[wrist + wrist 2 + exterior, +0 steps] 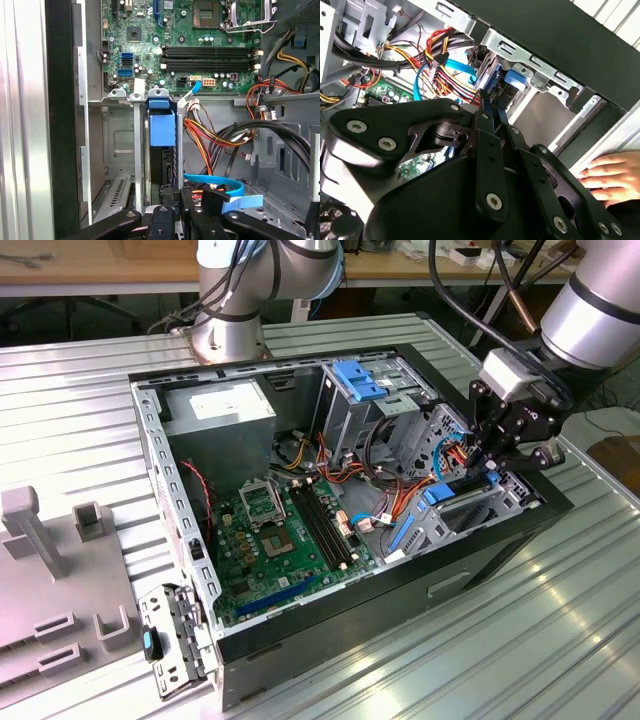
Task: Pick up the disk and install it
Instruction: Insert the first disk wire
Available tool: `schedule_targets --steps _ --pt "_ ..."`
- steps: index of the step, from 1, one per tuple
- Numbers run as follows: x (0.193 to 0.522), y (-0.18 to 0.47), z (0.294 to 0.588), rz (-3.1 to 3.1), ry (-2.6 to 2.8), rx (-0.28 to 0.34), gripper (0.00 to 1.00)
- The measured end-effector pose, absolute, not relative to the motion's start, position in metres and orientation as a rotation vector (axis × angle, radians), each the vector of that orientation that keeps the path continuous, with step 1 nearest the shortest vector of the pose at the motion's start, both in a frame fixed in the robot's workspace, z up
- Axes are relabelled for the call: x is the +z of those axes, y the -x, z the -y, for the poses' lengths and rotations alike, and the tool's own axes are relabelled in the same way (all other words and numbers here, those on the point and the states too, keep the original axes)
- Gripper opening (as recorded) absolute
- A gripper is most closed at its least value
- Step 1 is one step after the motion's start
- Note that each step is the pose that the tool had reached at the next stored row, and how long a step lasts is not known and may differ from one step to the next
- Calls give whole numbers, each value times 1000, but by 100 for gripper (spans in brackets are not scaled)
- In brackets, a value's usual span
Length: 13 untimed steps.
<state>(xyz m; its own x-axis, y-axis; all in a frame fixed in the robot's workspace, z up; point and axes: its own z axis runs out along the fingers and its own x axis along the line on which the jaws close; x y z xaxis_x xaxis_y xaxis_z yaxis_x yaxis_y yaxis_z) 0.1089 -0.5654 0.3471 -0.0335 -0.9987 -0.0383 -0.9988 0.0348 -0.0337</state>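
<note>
Disk: one, upright in drive cage; fingers clenched on it.

Bright even light, glare on table, soft close-up blur

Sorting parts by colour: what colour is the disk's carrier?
Bright blue, clearest in the first wrist view, where the disk stands edge-on in the drive cage.

Open PC case lies on my ribbed metal table, green motherboard flat inside, grey power supply in the far corner. Blue caddy sits atop the drive cage; orange-red-yellow cables bunch beside a blue cable. Grey fixture blocks stand at the exterior view's left.
</note>
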Motion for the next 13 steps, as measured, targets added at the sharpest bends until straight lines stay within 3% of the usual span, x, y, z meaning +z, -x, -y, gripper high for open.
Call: schedule_targets --steps 13 --pt "346 -109 568 -2212 2160 3 18"
